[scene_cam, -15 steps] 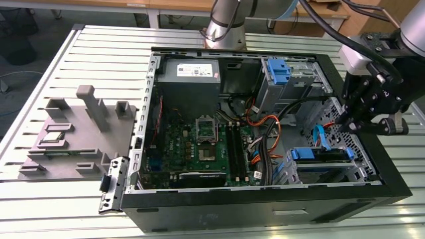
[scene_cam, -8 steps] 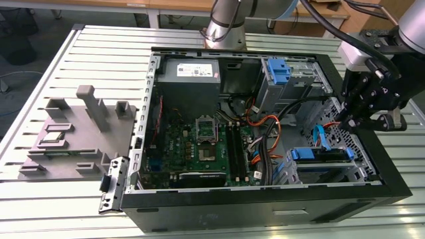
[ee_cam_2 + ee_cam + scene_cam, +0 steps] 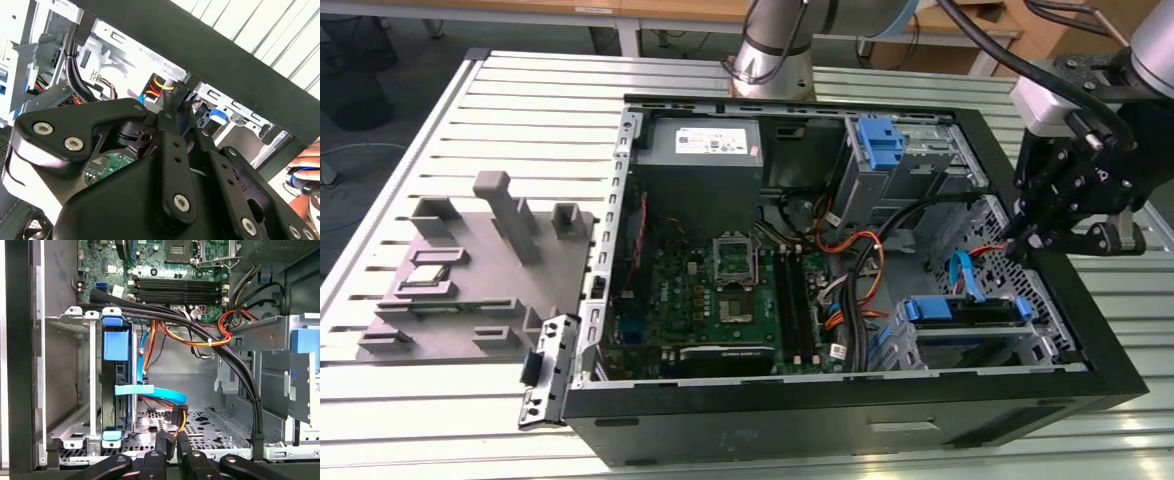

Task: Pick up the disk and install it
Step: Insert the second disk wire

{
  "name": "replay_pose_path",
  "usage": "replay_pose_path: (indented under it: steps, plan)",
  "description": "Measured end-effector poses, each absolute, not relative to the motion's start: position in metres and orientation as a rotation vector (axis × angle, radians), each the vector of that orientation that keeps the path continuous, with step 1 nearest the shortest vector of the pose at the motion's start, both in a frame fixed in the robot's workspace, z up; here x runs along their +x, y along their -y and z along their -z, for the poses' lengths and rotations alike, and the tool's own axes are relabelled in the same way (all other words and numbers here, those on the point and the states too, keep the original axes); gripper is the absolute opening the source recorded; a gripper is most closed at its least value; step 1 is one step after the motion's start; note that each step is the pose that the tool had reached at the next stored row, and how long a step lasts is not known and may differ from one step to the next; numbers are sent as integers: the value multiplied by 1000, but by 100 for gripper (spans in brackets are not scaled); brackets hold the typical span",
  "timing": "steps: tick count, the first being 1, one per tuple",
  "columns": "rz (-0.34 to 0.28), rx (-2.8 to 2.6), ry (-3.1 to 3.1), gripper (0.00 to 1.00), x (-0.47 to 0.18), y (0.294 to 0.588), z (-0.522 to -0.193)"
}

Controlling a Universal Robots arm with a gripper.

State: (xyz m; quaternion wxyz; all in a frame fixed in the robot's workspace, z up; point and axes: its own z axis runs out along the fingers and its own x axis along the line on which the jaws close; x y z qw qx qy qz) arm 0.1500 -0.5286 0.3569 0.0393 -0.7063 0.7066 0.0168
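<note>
Disk (image 3: pixel 116 390) sitting in its bay; my gripper (image 3: pixel 176 440), fingers slightly apart, is hovering at its 3 o'clock.

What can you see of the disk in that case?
The disk sits edge-on in the metal drive cage in the case's corner, a dark slab framed by blue plastic rails with a blue tab on its end. A light blue flat cable runs beside it; whether it plugs in is unclear.

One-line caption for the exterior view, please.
Arm's gripper hangs at the open computer case's right wall, above the blue-railed disk seated in its drive cage.
</note>
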Motion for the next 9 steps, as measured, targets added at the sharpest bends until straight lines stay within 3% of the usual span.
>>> replay_pose_path:
  steps: [9]
  plan:
    - [-51,-2167,-2168,24,153,528,-350]
